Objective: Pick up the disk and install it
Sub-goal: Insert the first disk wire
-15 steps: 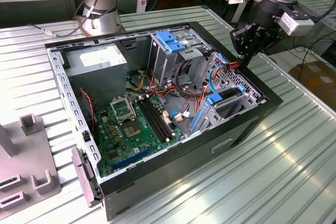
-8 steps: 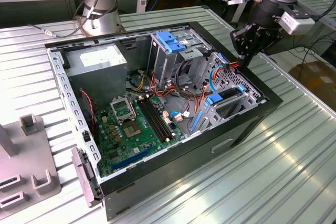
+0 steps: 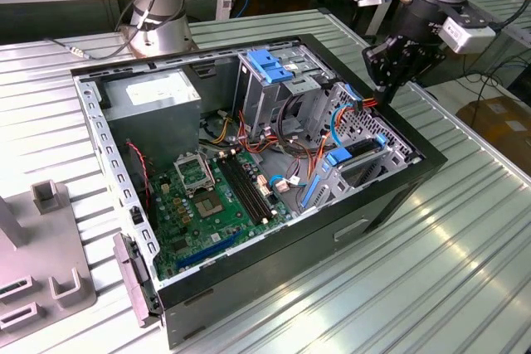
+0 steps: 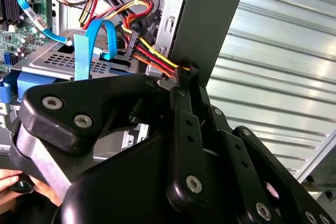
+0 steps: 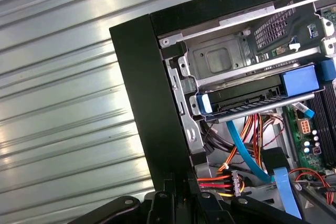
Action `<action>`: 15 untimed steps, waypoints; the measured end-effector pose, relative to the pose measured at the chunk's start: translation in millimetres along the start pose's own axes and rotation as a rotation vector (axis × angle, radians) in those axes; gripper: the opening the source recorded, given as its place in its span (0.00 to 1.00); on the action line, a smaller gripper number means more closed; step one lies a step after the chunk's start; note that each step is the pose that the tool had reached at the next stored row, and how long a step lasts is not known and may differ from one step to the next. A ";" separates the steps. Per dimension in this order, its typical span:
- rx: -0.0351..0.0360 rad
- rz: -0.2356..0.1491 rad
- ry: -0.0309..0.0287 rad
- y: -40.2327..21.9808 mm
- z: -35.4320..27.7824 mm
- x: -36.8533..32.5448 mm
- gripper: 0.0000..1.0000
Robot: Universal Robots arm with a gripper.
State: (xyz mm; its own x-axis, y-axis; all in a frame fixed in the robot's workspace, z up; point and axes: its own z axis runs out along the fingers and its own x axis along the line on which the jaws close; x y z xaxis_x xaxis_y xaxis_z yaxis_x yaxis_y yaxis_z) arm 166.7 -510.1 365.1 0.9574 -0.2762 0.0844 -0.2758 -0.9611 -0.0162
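Find the disk [image 5: 247, 98] in its blue carrier, slotted in the drive cage [image 5: 220, 59] at the case [image 3: 290, 234] corner by the exterior view's right. Bring the gripper [image 3: 383, 82], pinched narrow on the coloured wires above that rim, down level for any seating push. Check seating in the first wrist view; judge gripper height from the exterior view

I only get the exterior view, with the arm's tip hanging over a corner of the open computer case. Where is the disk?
Observer: In the first wrist view the flat rectangular disk in its blue plastic carrier frame sits in a slot of the grey metal drive cage.
Operator: What's nearest the tip?
Observer: In the second wrist view, red, yellow and black wires reach up beside the black end effector.
Operator: Anyone around?
Observer: A person's hand shows by the end effector there.
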 end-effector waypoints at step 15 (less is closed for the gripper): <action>-0.0129 0.051 0.0039 1.6 -4.1 -5.1 0.16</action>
State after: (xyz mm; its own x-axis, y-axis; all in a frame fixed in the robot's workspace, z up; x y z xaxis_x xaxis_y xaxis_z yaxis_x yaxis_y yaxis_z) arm 161.0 -510.2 368.7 0.9416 -0.3250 0.0877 -0.3256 -0.9455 -0.0078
